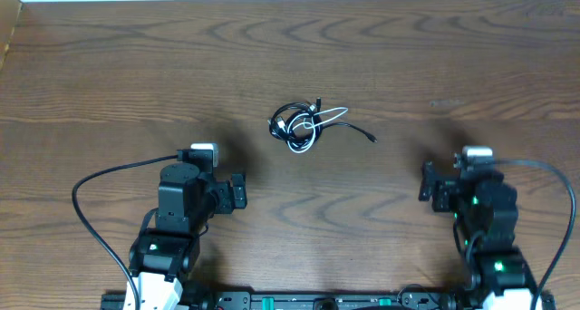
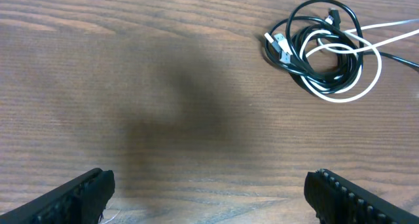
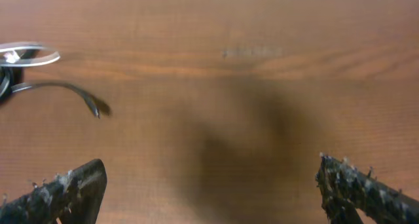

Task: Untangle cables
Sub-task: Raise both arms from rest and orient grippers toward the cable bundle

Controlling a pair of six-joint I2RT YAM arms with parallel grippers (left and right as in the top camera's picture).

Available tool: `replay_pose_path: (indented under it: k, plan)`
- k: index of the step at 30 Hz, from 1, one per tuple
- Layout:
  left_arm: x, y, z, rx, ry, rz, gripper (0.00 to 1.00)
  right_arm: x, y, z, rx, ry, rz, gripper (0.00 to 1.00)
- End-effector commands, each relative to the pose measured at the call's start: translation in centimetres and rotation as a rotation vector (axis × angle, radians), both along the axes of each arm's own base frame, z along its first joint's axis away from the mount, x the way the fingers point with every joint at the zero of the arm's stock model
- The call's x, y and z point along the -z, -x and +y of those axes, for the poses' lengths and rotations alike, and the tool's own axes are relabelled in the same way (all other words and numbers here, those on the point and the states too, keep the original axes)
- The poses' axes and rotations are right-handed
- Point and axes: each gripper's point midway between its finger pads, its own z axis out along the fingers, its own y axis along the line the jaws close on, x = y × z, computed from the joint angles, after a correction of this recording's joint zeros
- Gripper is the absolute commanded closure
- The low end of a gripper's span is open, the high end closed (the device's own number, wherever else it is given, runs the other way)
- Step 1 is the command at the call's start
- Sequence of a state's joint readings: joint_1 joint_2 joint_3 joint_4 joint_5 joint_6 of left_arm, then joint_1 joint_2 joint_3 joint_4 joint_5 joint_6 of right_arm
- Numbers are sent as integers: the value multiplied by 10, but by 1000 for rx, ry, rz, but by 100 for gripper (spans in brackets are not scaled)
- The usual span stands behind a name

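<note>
- The cables [image 1: 304, 127] lie in one small tangle on the bare table [image 1: 136, 65], near its middle, ahead of both arms and between them; they sit well apart from either end effector
- The black cable [image 2: 340, 27] is thin, round and glossy; it winds in several stacked loops that form a rough ring, and a small black plug [image 2: 334, 16] shows at the top of that ring
- The white cable [image 2: 347, 93] is just as thin and smooth; it threads through the black ring, curves around its lower edge, and sends two strands off to the right; pale plug ends [image 2: 278, 44] sit against the left side of the coil
- One loose black tail [image 1: 358, 131] runs out of the tangle to the right and ends in a small dark tip, flat on the wood
- The table is brown wood with a strong wavy grain and a matte finish; a soft shadow falls on it ahead of each wrist camera
- The left end effector [image 1: 239, 191] is released, with its jaws spread wide over bare wood and nothing between them; its fingers [image 2: 85, 191] are black with ridged inner faces
- The right end effector [image 1: 426, 183] is likewise released and grasps nothing; its fingers [image 3: 65, 188] look dark, ridged and flecked with pale specks; from its wrist camera a blurred white loop and the black tail show only at the far left edge
</note>
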State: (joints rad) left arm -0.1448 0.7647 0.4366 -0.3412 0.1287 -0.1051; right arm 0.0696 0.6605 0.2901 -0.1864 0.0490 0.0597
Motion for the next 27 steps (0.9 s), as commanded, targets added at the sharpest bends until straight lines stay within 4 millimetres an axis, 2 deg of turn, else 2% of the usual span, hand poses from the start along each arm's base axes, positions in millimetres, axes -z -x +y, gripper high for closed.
replay_pose_path:
  k: [1,6,13,19,24,27]
  plan:
    - [-11,-4,0,-5,11,-23,2,-5,-10,0,-11,37,88,1]
    - [-11,-4,0,-6,10,-22,2,-6,-20,1,-47,87,188,1]
    - [-11,-4,0,-6,10,-22,2,-14,-29,17,-114,23,154,1]
    - [-19,-11,-1,-9,21,-62,2,-19,-33,19,-123,16,128,1]
    - [-37,-18,-2,-22,43,-101,2,-21,-35,21,-117,-7,115,1]
    - [-58,-24,-3,-22,49,-142,2,-21,-35,22,-122,-11,115,1]
